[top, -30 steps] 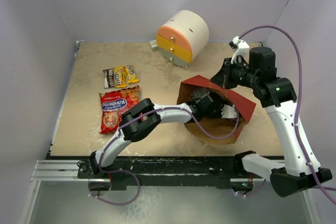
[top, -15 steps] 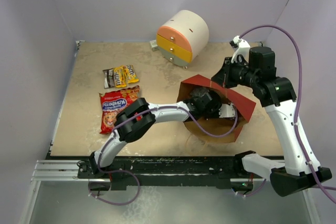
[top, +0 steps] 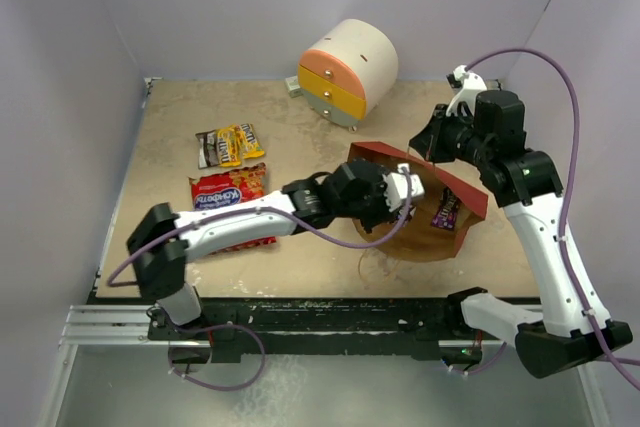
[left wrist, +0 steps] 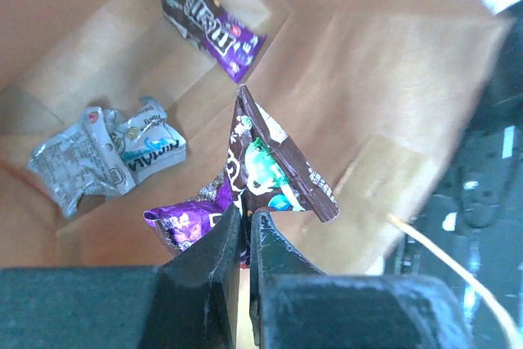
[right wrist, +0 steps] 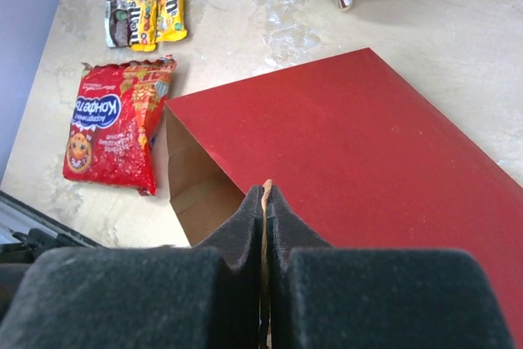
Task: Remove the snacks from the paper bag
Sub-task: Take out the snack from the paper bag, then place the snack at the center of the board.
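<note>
The paper bag (top: 462,190), red outside and brown inside, lies with its mouth open toward the front. My right gripper (top: 430,147) is shut on its string handle (right wrist: 265,199) above the red side (right wrist: 351,136). My left gripper (top: 398,187) is at the bag's mouth. In the left wrist view it (left wrist: 245,218) is shut on the lower edge of a brown candy packet (left wrist: 274,169). The packet's purple other end lies just beside the fingers. A purple packet (left wrist: 214,29) and silver foil packets (left wrist: 106,157) lie deeper inside. The red crisp packet (top: 225,197) and yellow candy packets (top: 232,145) lie on the table to the left.
A round white cabinet with orange-yellow drawers (top: 350,72) stands at the back, behind the bag. The left arm's forearm (top: 240,222) stretches across the red crisp packet. A loose handle string (top: 375,262) lies in front of the bag.
My left arm has drawn back out of the bag, so its gripper is now at the mouth instead of deep inside. A purple packet now shows in the bag. The right arm holds still.
</note>
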Available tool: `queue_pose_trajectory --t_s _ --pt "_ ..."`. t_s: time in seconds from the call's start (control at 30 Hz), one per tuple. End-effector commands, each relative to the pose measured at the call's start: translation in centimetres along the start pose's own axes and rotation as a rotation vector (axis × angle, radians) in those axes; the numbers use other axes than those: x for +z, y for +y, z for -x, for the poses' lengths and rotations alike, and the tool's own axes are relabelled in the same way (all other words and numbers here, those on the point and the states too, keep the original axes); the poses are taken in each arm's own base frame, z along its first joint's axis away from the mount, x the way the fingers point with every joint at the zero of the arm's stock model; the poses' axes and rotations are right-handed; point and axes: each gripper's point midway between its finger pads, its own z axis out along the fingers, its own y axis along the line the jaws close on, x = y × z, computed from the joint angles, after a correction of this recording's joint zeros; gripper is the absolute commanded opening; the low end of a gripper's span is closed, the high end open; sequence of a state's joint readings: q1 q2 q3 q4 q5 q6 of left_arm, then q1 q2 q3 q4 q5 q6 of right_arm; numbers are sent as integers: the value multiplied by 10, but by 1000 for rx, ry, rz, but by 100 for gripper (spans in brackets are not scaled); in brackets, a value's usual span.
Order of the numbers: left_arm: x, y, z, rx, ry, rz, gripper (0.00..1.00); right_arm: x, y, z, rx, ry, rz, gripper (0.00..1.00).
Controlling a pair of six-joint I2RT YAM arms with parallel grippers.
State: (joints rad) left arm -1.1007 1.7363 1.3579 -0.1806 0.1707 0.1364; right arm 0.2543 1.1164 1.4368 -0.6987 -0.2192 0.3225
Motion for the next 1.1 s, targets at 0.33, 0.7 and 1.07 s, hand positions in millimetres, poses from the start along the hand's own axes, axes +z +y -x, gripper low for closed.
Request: queue_pose_trajectory --t_s 0.33,0.7,1.07 --pt "-237 67 67 -634 -334 610 0 -3 4 9 -4 -121 37 0" --pt "-326 237 -82 -1139 -114 1157 0 1 13 1 10 -83 91 0" --pt "-356 357 -267 -1552 136 1394 0 4 17 -6 -19 -33 126 0"
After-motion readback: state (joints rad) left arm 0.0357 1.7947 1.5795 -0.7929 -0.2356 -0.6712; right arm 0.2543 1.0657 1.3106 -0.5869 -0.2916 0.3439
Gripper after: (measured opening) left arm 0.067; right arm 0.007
